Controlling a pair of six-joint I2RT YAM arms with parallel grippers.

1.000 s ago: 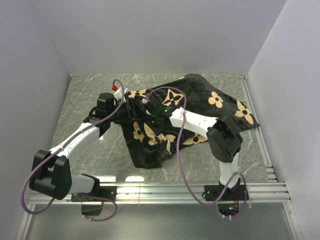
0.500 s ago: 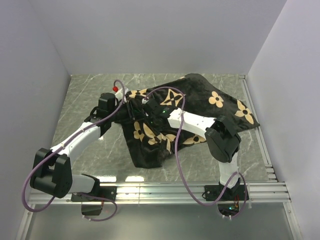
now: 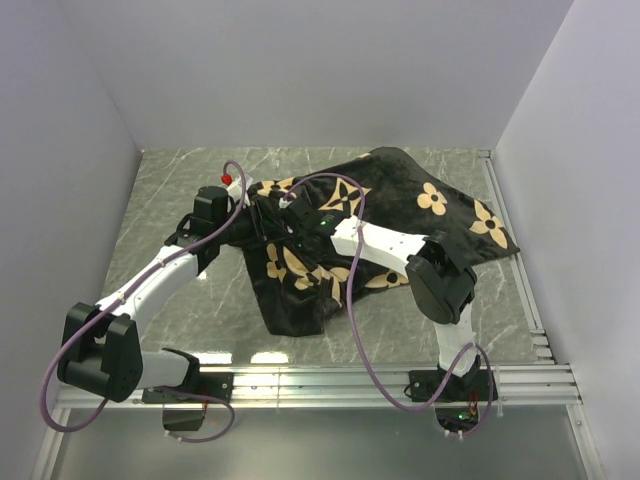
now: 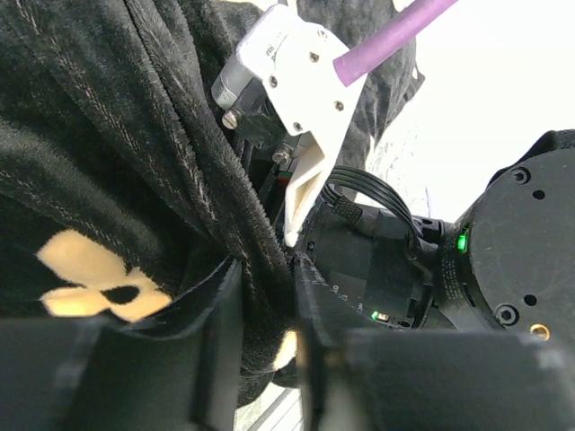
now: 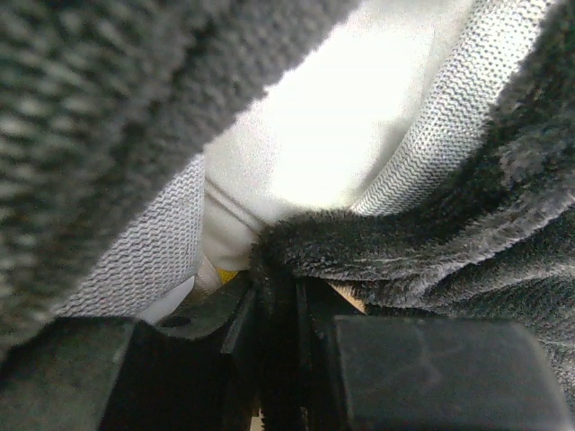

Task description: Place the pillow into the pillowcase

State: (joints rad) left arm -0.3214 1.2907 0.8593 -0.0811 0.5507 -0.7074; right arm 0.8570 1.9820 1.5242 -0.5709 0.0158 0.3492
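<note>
The black pillowcase (image 3: 400, 215) with tan flowers lies bulging across the middle and right of the table. The white bracket of my left gripper (image 3: 262, 186) shows at its left mouth. My left gripper (image 3: 268, 222) is shut on a fold of the pillowcase's edge (image 4: 225, 224). My right gripper (image 3: 290, 215) is right beside it at the mouth, shut on the furry black hem (image 5: 359, 242). In the right wrist view the white pillow (image 5: 332, 135) fills the gap inside the case, with a speck of its yellow band (image 5: 226, 275).
Grey marble-patterned table (image 3: 180, 180) with white walls at left, back and right. A metal rail (image 3: 350, 378) runs along the near edge. Purple cables (image 3: 352, 300) loop over both arms. The right arm's wrist (image 4: 503, 269) crowds the left gripper.
The right forearm has shifted a little left, but the right gripper and the pillowcase mouth have barely moved. The left arm has barely moved.
</note>
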